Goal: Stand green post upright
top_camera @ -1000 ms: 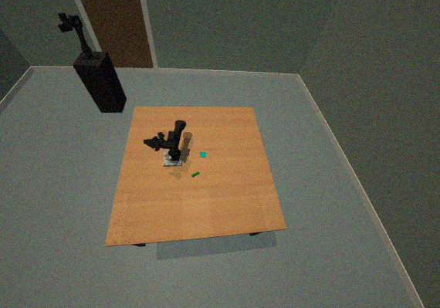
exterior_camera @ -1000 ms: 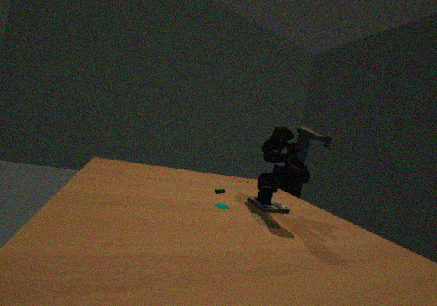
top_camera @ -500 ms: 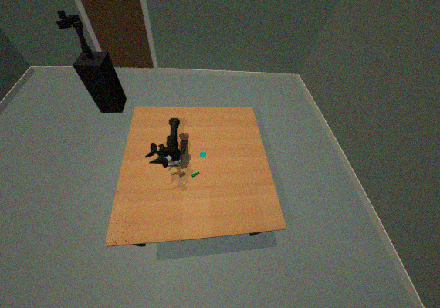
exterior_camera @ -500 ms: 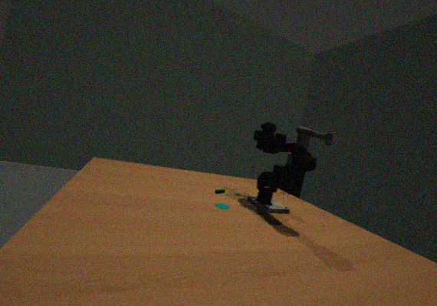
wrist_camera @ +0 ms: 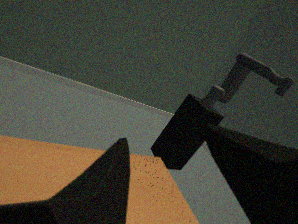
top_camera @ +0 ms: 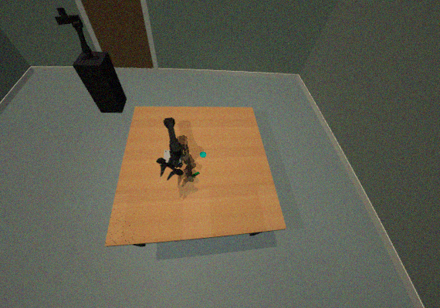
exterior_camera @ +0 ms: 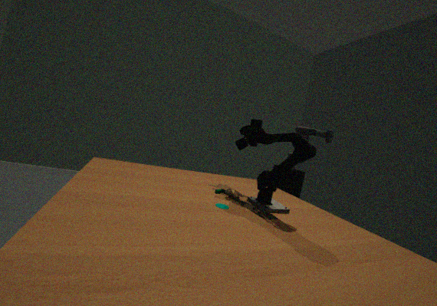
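Observation:
The green post [top_camera: 195, 174] [exterior_camera: 218, 191] lies flat on the wooden table [top_camera: 216, 209] [exterior_camera: 115, 227], partly in the arm's shadow. The cyan circle [top_camera: 203, 154] [exterior_camera: 221, 206] is a small flat disc on the table, a short way from the post and empty. My gripper [top_camera: 167, 171] [exterior_camera: 241, 143] [wrist_camera: 166, 138] hangs in the air above the table, to the left of the post in the top view. Its fingers stand about half apart with nothing between them. The wrist view shows neither the post nor the circle.
A black pedestal [top_camera: 100, 82] [wrist_camera: 182, 132] with a camera arm stands on the grey floor beyond the table's far left corner. A brown door [top_camera: 116, 20] is behind it. The arm's base [exterior_camera: 274, 207] sits near the circle.

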